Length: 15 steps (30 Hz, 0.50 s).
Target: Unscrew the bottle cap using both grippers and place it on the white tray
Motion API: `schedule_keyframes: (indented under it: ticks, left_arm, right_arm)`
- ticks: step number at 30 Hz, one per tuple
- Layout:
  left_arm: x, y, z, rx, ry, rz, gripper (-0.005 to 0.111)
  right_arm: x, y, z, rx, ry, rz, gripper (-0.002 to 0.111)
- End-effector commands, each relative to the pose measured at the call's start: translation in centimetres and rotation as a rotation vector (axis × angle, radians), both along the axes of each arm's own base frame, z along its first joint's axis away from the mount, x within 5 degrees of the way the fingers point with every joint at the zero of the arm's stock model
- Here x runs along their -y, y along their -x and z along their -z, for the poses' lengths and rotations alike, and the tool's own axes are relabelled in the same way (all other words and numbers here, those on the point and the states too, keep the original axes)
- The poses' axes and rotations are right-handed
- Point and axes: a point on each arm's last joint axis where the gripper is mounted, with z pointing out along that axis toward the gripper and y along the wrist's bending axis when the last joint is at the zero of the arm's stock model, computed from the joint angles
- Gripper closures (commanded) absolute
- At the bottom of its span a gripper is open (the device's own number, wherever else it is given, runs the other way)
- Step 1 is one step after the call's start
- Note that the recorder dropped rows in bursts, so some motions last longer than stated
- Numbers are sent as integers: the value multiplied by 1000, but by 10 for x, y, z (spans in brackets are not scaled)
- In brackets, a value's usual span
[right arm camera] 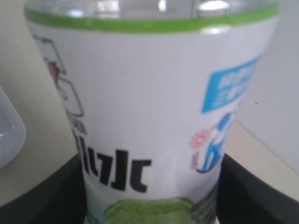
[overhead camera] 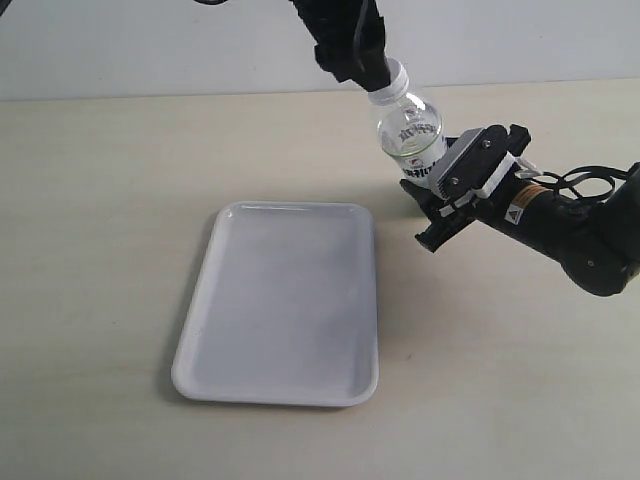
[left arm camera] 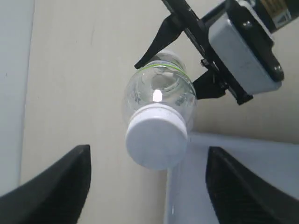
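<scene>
White bottle cap [left arm camera: 156, 140] between released left pincer [left arm camera: 147, 151] fingers, untouched | right pincer [right arm camera: 149, 200] clenched on bottle [overhead camera: 410, 130]

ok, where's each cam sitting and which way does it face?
Exterior: high over the table, looking down at the white tray; left arm and right arm show.
Left wrist: looks between its own fingers, left gripper open, at the bottle cap.
Right wrist: close on the bottle label, right gripper clamping it; dark fingers at the edges.
Shared: every view shows the bottle.

Robotics lab bench: plain beige tabletop [overhead camera: 100, 250], bare white wall [overhead camera: 150, 40] behind, left arm [overhead camera: 342, 35] and right arm [overhead camera: 590, 245] stationed over it.
</scene>
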Motion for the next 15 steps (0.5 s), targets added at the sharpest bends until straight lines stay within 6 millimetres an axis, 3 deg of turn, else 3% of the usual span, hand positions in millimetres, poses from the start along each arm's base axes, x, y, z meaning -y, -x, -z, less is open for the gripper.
schedule_keyframes:
  ticks: [1,15]
  left_arm:
    - [-2,1,-6,89,-39,140,39]
    - [3,-4,13,112,-90,247,39]
  right_arm:
    - [1,0,1,-16,4,7,108]
    - [1,0,1,-16,4,7,108]
